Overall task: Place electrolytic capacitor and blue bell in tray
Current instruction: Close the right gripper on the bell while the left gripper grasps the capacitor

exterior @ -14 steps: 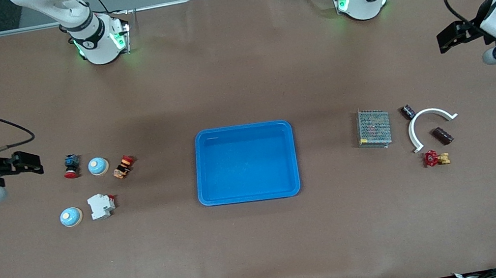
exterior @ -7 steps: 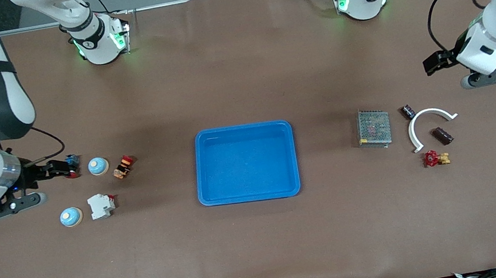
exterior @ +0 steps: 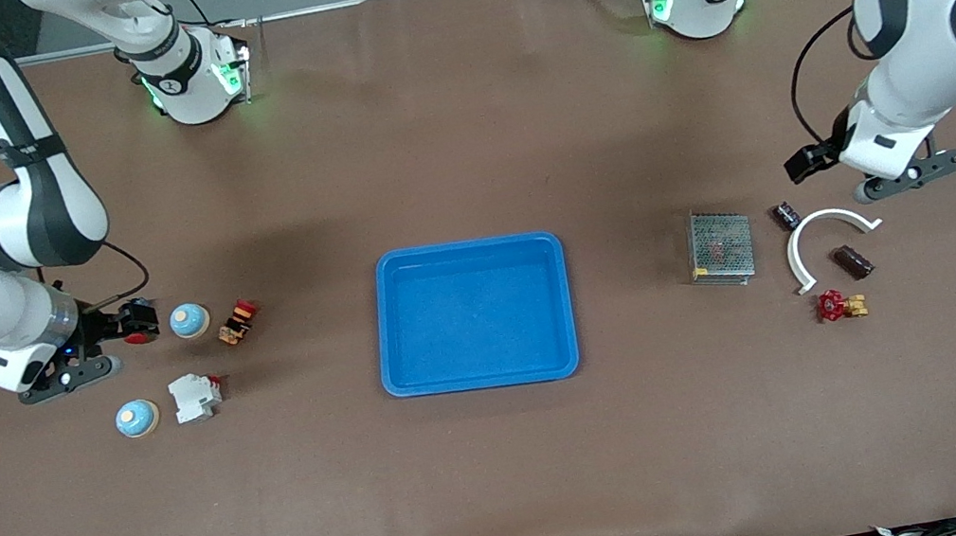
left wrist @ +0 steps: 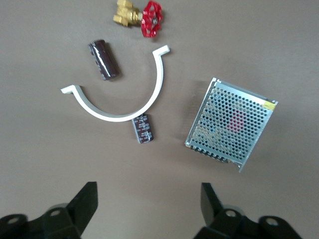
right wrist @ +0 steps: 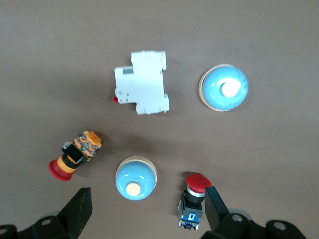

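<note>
Electrolytic capacitor lies on the table just beside the white clamp, long axis roughly square to the closing line of the left gripper, which hangs over it, fingers wide, empty. Right gripper wide over the blue bell.

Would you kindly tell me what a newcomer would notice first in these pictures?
The empty bright blue tray at the table's middle stands out. Two blue bells lie toward the right arm's end, under the open right hand. The open left hand hovers by a capacitor.
</note>
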